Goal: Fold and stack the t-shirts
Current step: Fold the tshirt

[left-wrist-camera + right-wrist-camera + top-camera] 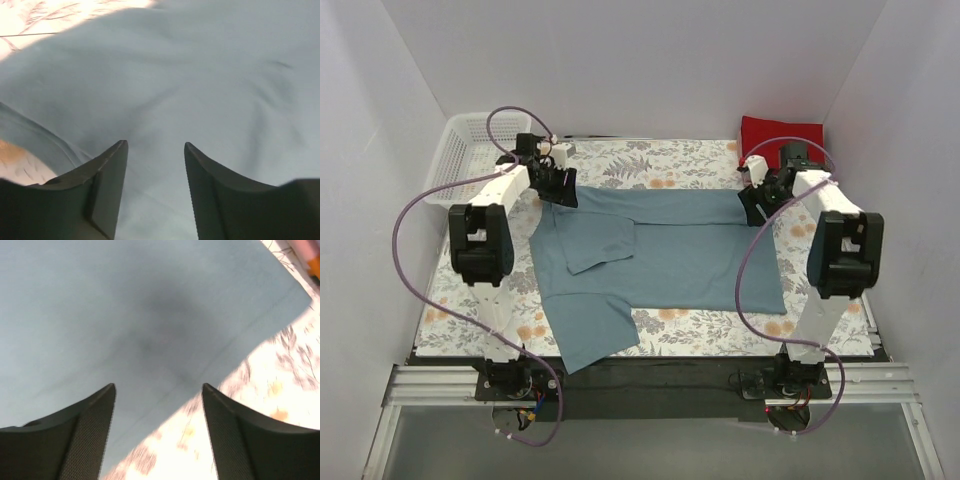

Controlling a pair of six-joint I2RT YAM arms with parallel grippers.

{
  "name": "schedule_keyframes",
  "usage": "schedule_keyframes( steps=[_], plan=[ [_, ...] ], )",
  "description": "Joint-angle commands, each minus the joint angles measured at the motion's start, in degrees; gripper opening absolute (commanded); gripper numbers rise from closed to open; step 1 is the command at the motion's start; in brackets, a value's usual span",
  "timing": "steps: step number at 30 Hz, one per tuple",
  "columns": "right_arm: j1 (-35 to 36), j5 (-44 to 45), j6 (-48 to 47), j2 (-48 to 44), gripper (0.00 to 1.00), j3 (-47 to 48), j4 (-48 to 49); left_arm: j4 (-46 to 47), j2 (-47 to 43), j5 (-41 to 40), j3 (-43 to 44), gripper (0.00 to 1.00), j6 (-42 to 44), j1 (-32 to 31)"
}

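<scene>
- left end effector (155, 145): jaws apart, empty, over the far-left corner of the slate-blue t-shirt (670, 250).
- right end effector (159, 386): jaws apart, empty, over the shirt's far-right edge.
- slate-blue t-shirt: spread mid-tabletop, one sleeve folded inward.
- red folded t-shirt (780, 135): far-right corner, behind the right arm.
- white mesh basket (445, 160): far-left corner.
- floral tablecloth (660, 160): under everything.

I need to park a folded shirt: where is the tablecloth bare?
Free: the far strip of tablecloth between left gripper and right gripper, beyond the blue shirt; also the near-right strip along its near edge. Crowded: far-right corner, holding the red shirt.
</scene>
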Motion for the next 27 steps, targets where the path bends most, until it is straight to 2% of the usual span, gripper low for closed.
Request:
schedule_keyframes(
  steps=[1, 2, 3, 4, 5, 7, 10, 12, 14, 16, 20, 27],
  plan=[
    [0.0, -5.8, -6.5, -16.3, 0.80, -3.7, -8.2, -0.1, -20.5, 12.3, -6.6, 0.50, 3.4, 0.4],
    [0.0, -6.4, -7.8, -18.6, 0.82, -5.2, -9.6, 1.1, -27.9, 13.8, -12.1, 0.55, 3.2, 0.5],
    [0.1, -6.9, -10.3, -23.1, 0.83, -7.8, -10.9, 4.2, -31.8, 15.6, -15.9, 0.81, 2.8, 0.7],
    [0.1, -7.2, -11.8, -25.4, 0.85, -9.2, -14.0, 5.8, -35.4, 17.1, -18.9, 0.83, 2.8, 0.7],
    [0.2, -7.1, -13.1, -29.5, 0.85, -10.7, -15.4, 7.4, -42.5, 17.9, -21.8, 0.83, 1.6, 0.7],
    [0.2, -5.8, -17.3, -33.7, 0.85, -15.8, -19.3, 10.9, -48.6, 19.0, -29.9, 0.84, 1.0, 0.6],
    [2.5, -0.6, -22.0, -40.5, 0.81, -25.2, -21.0, 6.9, -56.2, 17.4, -35.1, 0.84, 4.3, 0.0],
    [2.7, 2.2, -24.3, -44.8, 0.78, -30.4, -20.8, -2.4, -56.1, 17.4, -34.8, 0.84, 9.7, 0.0],
    [2.7, 5.6, -26.8, -46.8, 0.70, -37.1, -20.0, -8.1, -54.9, 17.5, -34.1, 0.76, 12.3, 0.0],
    [2.7, 7.5, -27.6, -49.2, 0.65, -41.3, -17.9, -13.6, -54.6, 18.2, -35.0, 0.73, 15.7, 0.0],
    [2.9, 11.3, -28.3, -52.3, 0.60, -49.9, -10.2, -12.4, -57.5, 17.3, -39.5, 0.72, 14.4, 0.0],
    [3.2, 12.9, -28.5, -51.0, 0.57, -54.1, -2.5, -11.2, -59.3, 14.2, -44.4, 0.72, 14.4, 0.0]
  ],
)
